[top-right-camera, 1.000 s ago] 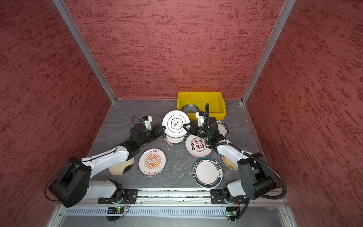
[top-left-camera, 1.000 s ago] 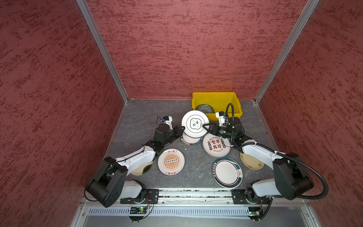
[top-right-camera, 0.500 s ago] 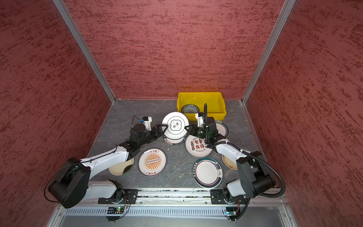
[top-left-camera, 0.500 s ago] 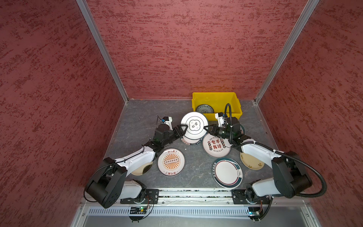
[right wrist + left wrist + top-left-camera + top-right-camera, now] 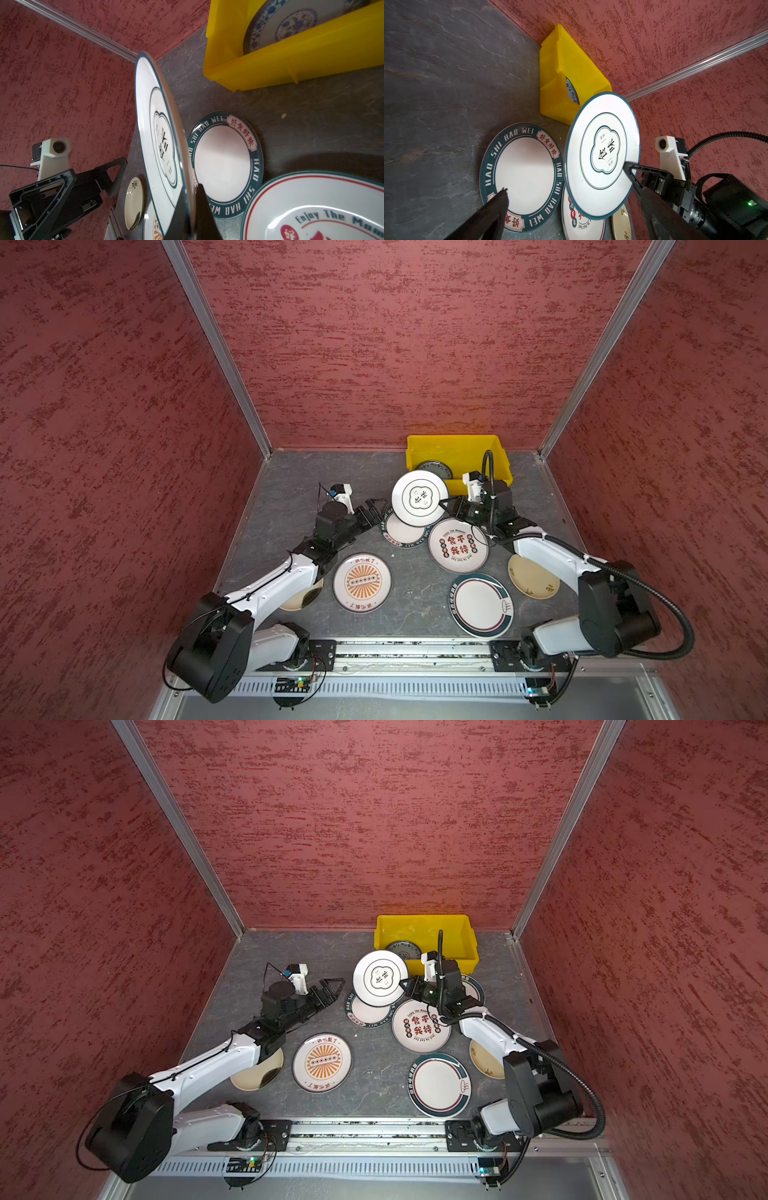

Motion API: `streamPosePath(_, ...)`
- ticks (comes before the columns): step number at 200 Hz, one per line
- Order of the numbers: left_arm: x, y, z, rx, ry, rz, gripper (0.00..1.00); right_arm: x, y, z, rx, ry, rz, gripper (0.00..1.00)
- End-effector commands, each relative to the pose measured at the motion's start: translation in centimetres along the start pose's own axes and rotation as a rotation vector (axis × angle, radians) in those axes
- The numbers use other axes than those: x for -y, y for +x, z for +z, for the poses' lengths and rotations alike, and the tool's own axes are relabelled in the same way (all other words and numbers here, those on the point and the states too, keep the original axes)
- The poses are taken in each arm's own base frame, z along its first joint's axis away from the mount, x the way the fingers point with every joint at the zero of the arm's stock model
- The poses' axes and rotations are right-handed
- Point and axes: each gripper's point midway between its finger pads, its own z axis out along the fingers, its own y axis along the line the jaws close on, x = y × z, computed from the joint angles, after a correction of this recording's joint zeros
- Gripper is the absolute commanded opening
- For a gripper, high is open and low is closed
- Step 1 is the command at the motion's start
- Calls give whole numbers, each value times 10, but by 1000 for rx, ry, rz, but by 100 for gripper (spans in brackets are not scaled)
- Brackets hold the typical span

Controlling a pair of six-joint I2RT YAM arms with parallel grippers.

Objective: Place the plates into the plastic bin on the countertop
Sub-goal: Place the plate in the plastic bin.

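Grey veined countertop (image 5: 291,497), red textured walls (image 5: 395,344), right gripper (image 5: 444,503) clamped on white plate (image 5: 419,498), left gripper (image 5: 336,990) spread

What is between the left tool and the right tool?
The white teal-rimmed plate, tilted, its rim pinched by the right tool; the left tool is open beside it. Seen in both top views.
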Motion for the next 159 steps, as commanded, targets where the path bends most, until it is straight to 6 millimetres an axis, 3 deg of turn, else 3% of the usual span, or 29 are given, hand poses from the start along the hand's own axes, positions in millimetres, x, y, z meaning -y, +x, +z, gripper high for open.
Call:
streamPosePath(1,-7,-2,-6,7,-24,24,99,-19,-41,-15,102,-19,-73,0)
streamPosePath(61,-6,0,-8,-6,-30,60,99,15,-110,-39,302,289,-192,0)
streamPosePath(73,-5,-1,-9,-7,-38,79,100,11,-125,-44,342,323,-226,0)
streamPosePath(75,-5,-1,-9,-7,-40,82,99,18,-126,-38,334,344,-230,0)
streamPosePath(122,0,-5,-18,12,-70,138,99,34,-178,-15,338,511,-320,0)
streamPosePath(159,-2,-8,-23,21,-90,150,100,51,-194,20,262,523,-308,0)
